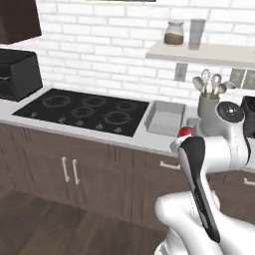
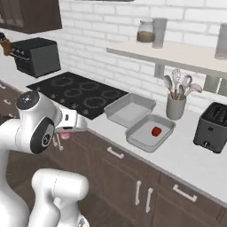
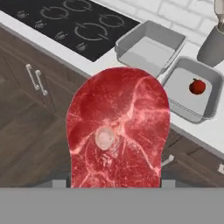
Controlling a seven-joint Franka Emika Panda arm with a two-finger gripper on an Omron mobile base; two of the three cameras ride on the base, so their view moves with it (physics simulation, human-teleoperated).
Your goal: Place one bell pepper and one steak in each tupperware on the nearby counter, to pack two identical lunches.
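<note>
Steak [image 3: 119, 131]: seen huge and close in the hand view, marbled red with a pale round spot, so it is held up in front of the camera, off the desk.
Pincer [image 2: 66, 134]: pinched on the steak; a bit of pink is seen under the hand in the right base view, out in front of the cabinet doors and short of the desk edge.
Bell pepper [image 2: 156, 131]: one red pepper is parked inside the nearer tupperware, a little toward its far side. In the left base view it is hidden behind the arm.
Nearer tupperware [image 2: 141, 142]: grey, shallow, set on the desk [image 2: 190, 164] between the cooktop and the toaster.
Second tupperware [image 2: 120, 116]: placed right beside the first one, on the cooktop side, touching or nearly so, hard to call.
Cooktop [image 2: 77, 91]: black, sunk into the desk, left of the containers.
Utensil holder [image 2: 175, 107]: grey cup with a whisk and spoons, stood just behind the containers.
Toaster [image 2: 214, 127]: dark, stood at the right end of the desk.
Shelf [image 2: 177, 53]: on the brick wall, with a jar and a cup on it.
</note>
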